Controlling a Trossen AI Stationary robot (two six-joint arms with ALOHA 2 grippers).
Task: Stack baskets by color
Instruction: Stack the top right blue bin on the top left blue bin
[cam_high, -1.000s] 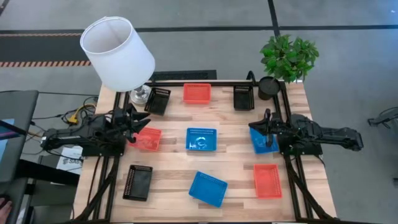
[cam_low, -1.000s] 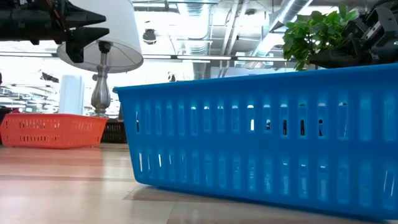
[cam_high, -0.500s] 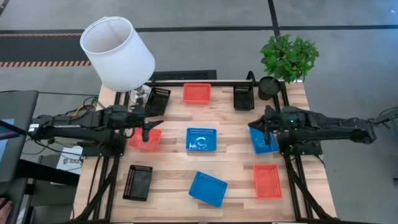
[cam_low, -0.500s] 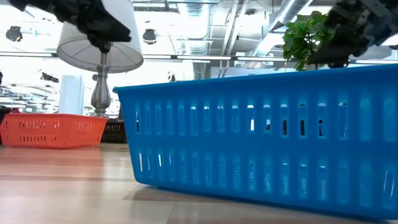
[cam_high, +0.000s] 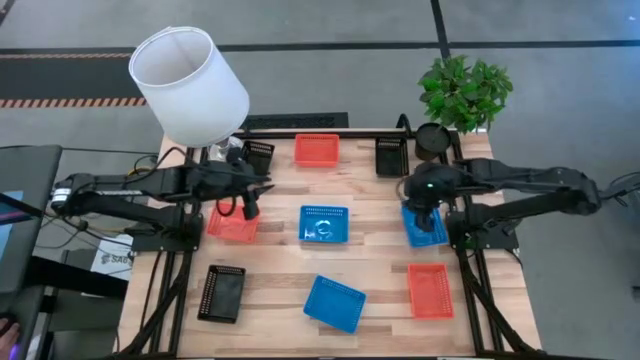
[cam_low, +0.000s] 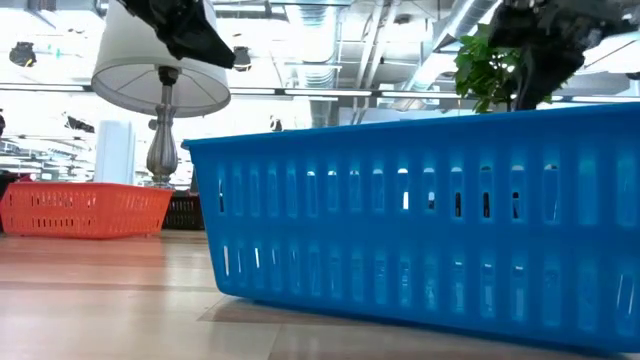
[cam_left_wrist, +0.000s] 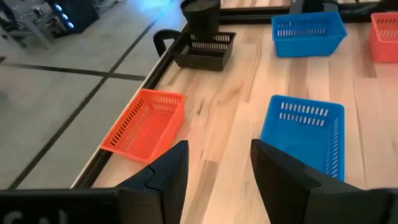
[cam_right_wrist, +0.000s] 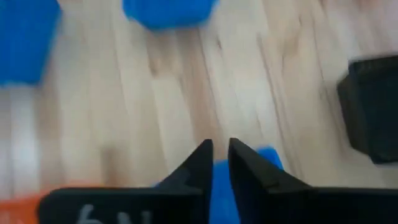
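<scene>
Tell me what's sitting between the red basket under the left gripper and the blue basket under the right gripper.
In the high view, another blue basket lies mid-table between the red basket and the right-hand blue basket, bare wood either side.

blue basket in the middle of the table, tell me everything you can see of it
The blue basket is a shallow rectangular tray of what looks like plastic, with slotted walls and a solid floor. It sits upright and flat on the wooden table, squarely aligned with the table's edges, near the centre. Something pale and shiny shows on its floor; what it is cannot be told. Nothing is stacked in it, and no other basket touches it.
</scene>
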